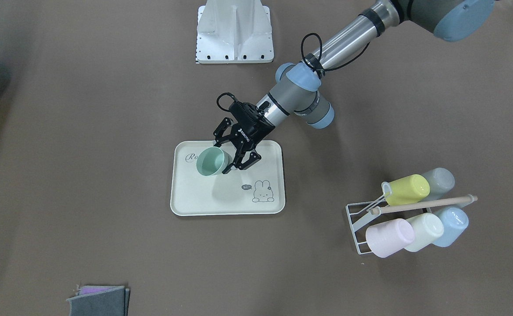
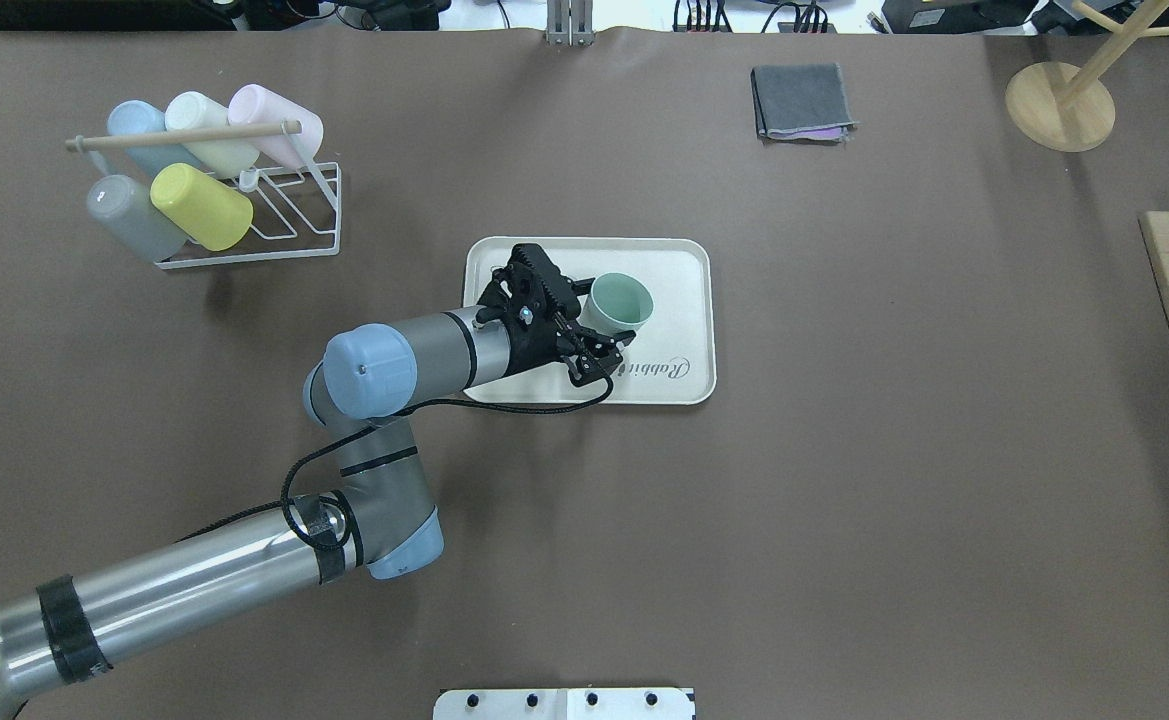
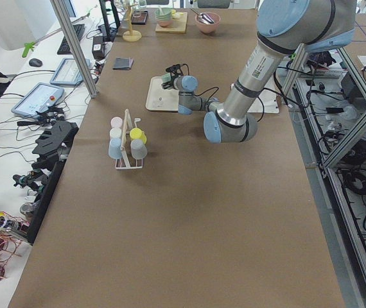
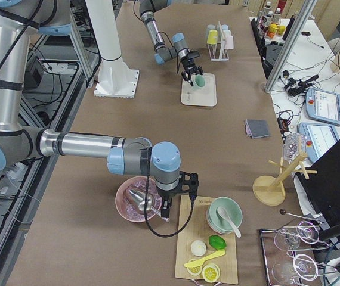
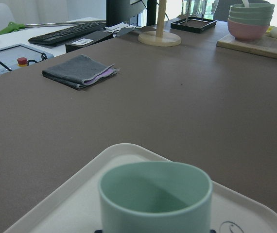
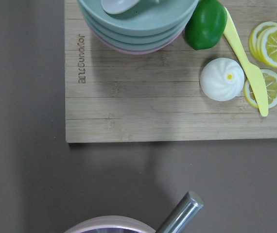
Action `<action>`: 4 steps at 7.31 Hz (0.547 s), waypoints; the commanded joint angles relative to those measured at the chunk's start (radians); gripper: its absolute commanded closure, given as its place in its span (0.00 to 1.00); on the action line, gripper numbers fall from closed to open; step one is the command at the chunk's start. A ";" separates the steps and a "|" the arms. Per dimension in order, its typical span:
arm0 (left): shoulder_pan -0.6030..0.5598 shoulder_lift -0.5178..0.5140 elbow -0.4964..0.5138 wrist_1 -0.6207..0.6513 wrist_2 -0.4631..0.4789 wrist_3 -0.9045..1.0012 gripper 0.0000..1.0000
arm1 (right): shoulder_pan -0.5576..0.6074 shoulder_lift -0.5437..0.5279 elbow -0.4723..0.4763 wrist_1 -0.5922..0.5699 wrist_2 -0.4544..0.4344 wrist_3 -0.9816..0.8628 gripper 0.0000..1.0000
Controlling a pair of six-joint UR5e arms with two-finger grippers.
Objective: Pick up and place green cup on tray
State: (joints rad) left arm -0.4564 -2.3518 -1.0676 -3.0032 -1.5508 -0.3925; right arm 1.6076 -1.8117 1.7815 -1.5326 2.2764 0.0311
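Note:
The green cup (image 1: 212, 161) is a sage-green tumbler held tilted a little above the cream tray (image 1: 195, 202), over its "Rabbit" end. My left gripper (image 1: 224, 156) is opening around the green cup, one finger on each side. The overhead view shows the cup (image 2: 619, 303), the gripper (image 2: 599, 315) and the tray (image 2: 689, 260). The left wrist view shows the cup (image 5: 155, 196) close up over the tray's rim (image 5: 56, 208). My right gripper (image 4: 181, 189) shows only in the exterior right view, far from the tray; it is open.
A wire rack (image 2: 204, 180) with several cups, one bright yellow-green, stands beside the tray on my left. A folded grey cloth (image 2: 802, 100) and a wooden stand (image 2: 1059, 105) lie at the far side. A cutting board (image 6: 177, 97) with bowls and food lies under the right wrist.

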 commanded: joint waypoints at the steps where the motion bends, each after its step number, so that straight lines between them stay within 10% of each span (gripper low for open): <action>1: 0.001 0.002 -0.009 -0.003 -0.002 0.006 0.01 | 0.000 0.000 0.001 0.000 0.000 0.000 0.00; 4: -0.001 0.011 -0.020 -0.019 -0.002 0.006 0.01 | 0.000 0.000 0.001 0.000 0.002 0.000 0.00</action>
State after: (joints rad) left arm -0.4569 -2.3440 -1.0853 -3.0187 -1.5523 -0.3866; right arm 1.6076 -1.8117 1.7824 -1.5325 2.2774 0.0307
